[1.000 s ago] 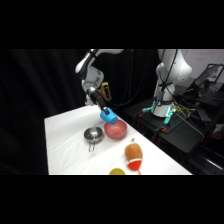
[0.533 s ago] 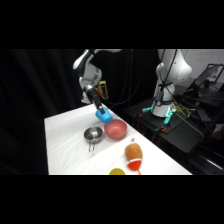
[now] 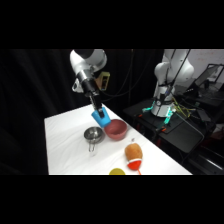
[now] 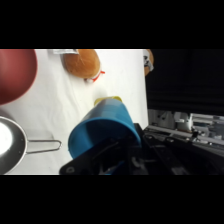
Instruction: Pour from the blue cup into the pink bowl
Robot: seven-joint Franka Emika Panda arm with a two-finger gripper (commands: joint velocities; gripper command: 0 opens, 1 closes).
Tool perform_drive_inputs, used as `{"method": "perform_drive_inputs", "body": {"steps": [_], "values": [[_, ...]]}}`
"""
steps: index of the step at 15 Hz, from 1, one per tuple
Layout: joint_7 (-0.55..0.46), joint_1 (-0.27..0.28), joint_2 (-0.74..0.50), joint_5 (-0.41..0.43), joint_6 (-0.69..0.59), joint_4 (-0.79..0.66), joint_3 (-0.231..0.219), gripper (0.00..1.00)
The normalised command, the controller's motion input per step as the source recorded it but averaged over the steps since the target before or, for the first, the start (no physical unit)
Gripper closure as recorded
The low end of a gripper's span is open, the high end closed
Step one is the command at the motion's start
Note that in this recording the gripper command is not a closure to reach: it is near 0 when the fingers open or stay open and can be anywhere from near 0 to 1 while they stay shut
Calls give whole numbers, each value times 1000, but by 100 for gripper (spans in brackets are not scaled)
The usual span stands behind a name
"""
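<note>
1 tool (image 3: pixel 100 114) grips the blue cup (image 3: pixel 101 117), tilted and lifted just beside the pink bowl (image 3: pixel 115 129), mid-desk (image 3: pixel 65 140). Step judged: carrying the cup to set it down; next, lower it beside the metal bowl and let go

White table (image 3: pixel 65 145): pink bowl (image 3: pixel 115 129), metal bowl (image 3: pixel 92 134), orange-red object (image 3: pixel 133 152), yellow item (image 3: pixel 117 171).

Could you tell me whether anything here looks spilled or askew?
No spill shows. The blue cup hangs tilted in the gripper, between the metal bowl and pink bowl.
</note>
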Motion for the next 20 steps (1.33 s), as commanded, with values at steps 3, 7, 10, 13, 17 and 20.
{"method": "perform_drive_inputs", "body": {"steps": [3, 7, 10, 13, 17, 20], "values": [[451, 266, -14, -555, 661, -43, 223, 14], [460, 164, 116, -709, 551, -11, 134, 14], [511, 110, 171, -797, 501, -29, -29, 14], [465, 86, 130, -532, 468, -57, -84, 14], [350, 83, 46, -224, 327, -84, -61, 14], [262, 93, 36, -101, 238, -90, -37, 14]]}}
